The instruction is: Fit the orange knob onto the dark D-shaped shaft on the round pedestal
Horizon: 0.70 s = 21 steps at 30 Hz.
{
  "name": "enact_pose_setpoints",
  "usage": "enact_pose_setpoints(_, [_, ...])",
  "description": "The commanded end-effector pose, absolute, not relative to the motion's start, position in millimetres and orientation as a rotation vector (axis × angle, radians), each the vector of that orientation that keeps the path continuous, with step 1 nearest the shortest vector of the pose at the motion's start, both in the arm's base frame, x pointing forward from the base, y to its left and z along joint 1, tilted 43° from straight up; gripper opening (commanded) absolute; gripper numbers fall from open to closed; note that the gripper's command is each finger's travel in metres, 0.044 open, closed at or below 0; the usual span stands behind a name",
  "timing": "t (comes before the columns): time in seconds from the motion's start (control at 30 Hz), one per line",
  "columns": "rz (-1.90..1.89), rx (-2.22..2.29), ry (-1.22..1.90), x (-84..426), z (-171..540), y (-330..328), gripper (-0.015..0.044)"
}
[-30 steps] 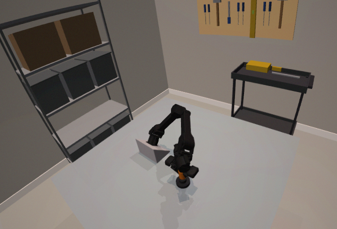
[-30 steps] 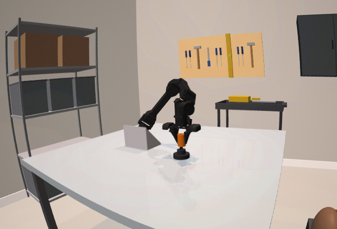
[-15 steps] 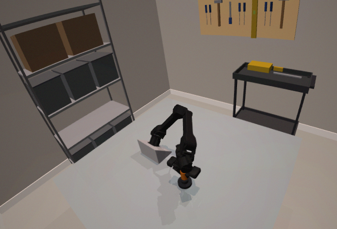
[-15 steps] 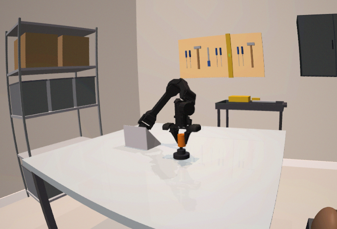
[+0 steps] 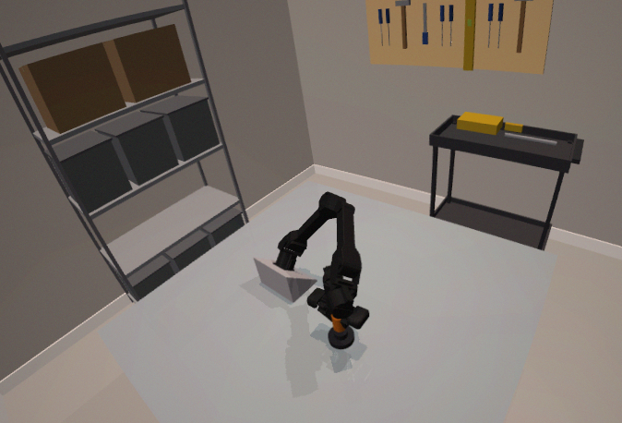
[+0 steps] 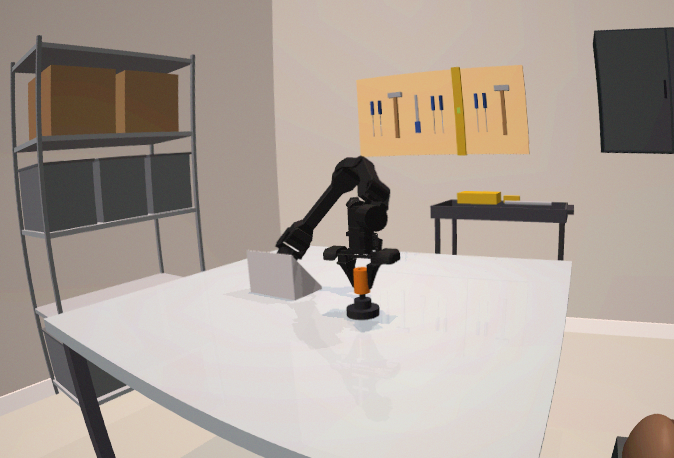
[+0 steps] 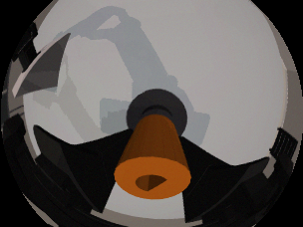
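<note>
One orange knob (image 5: pixel 338 322) (image 6: pixel 360 280) (image 7: pixel 151 169), seen from the top: pinched by the jaws, directly over the round pedestal (image 5: pixel 340 339) (image 6: pixel 362 310) (image 7: pixel 136 110) — no lateral offset I can resolve. Exterior: knob's long axis about upright, in line with the shaft (image 6: pixel 362 295); a short dark length shows beneath, so not seated. Wrist: jaws grip opposite sides, across that axis — next move likely a twist about it, then straight down.

Tool pegboard (image 5: pixel 436 54) (image 6: pixel 408 137) on pale wall. Below: dark cart (image 5: pixel 501 152) (image 6: pixel 500 213), yellow box on top. R of pegboard: dark cabinet (image 6: pixel 632 91). Well L, other wall: grey shelf unit (image 5: pixel 228 175) (image 6: pixel 197 237) w/ brown boxes, dark bins.
</note>
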<state>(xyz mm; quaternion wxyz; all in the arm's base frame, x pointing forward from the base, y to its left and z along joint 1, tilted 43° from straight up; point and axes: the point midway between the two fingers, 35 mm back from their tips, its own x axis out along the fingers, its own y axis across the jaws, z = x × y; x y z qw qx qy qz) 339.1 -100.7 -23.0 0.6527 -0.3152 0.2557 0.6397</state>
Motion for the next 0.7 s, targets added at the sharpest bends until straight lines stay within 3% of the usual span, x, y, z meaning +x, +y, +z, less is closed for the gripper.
enact_pose_setpoints(0.0, [1.454,-0.717,0.578,338.8,-24.0,-100.0,0.0])
enact_pose_setpoints(0.67, [1.454,-0.718,0.577,340.6,-27.0,-98.3,0.0])
